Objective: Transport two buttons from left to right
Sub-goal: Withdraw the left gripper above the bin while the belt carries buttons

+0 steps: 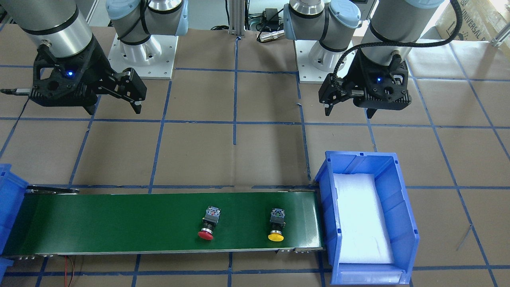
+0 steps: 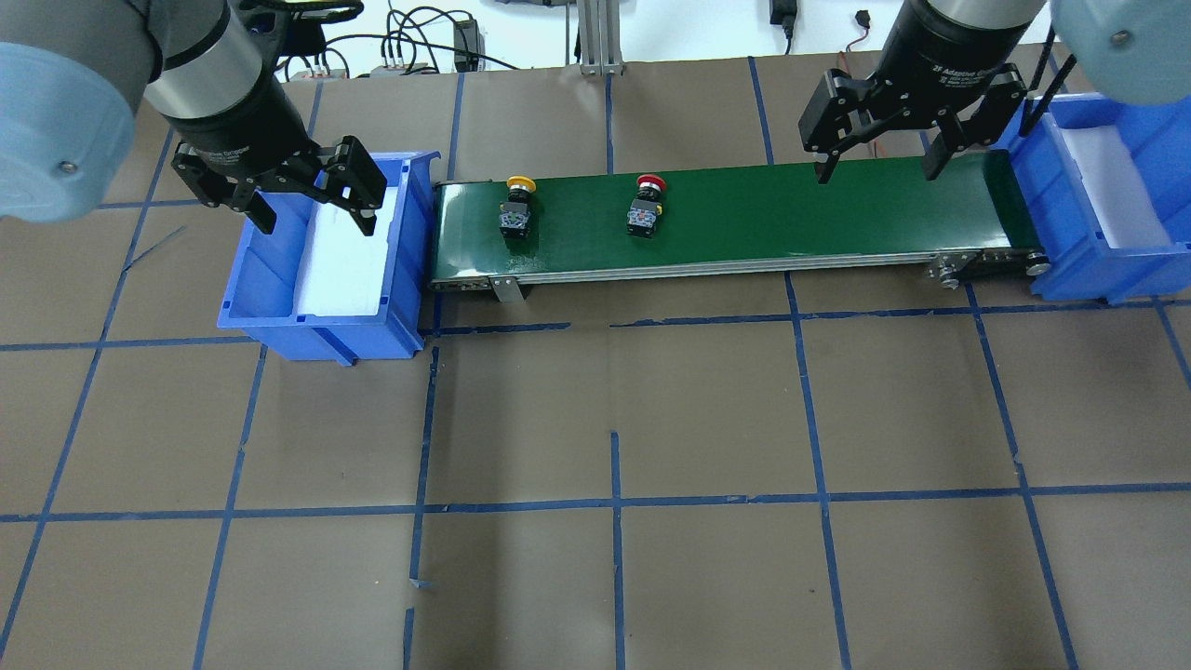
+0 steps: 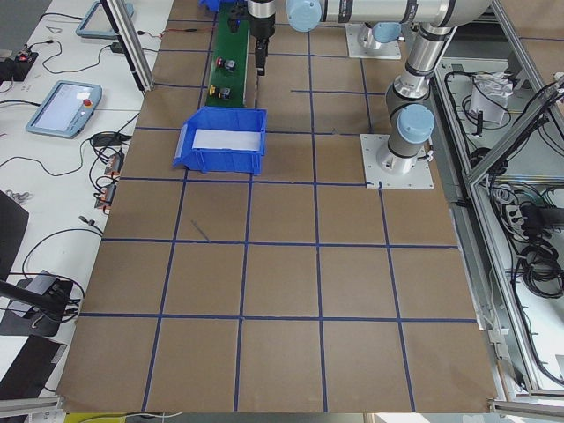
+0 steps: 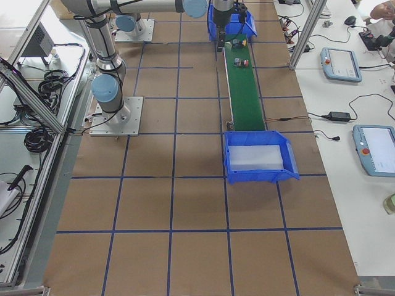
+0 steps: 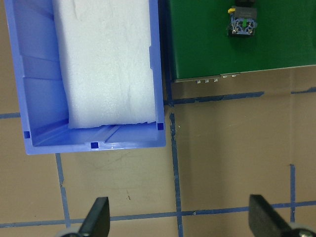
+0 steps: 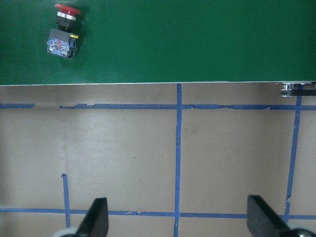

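Note:
Two buttons lie on their sides on the green conveyor belt [image 2: 791, 214]. The yellow-capped button [image 2: 516, 209] rests near the belt's left end and also shows in the left wrist view [image 5: 242, 22]. The red-capped button [image 2: 645, 209] lies a little further right, and the right wrist view shows it too [image 6: 63, 29]. My left gripper [image 2: 312, 200] hangs open and empty over the table paper beside the left blue bin [image 2: 251, 307]. Above the table paper in front of the belt, my right gripper [image 2: 875, 172] is open and holds nothing. Both grippers are well apart from the buttons.
The left blue bin holds only a white foam pad [image 2: 340, 251]. A second blue bin [image 2: 1070, 270] with white foam stands at the belt's right end. Brown table paper [image 2: 614, 419] with blue tape lines lies in front of the belt. Cables [image 2: 419, 51] run along the far edge.

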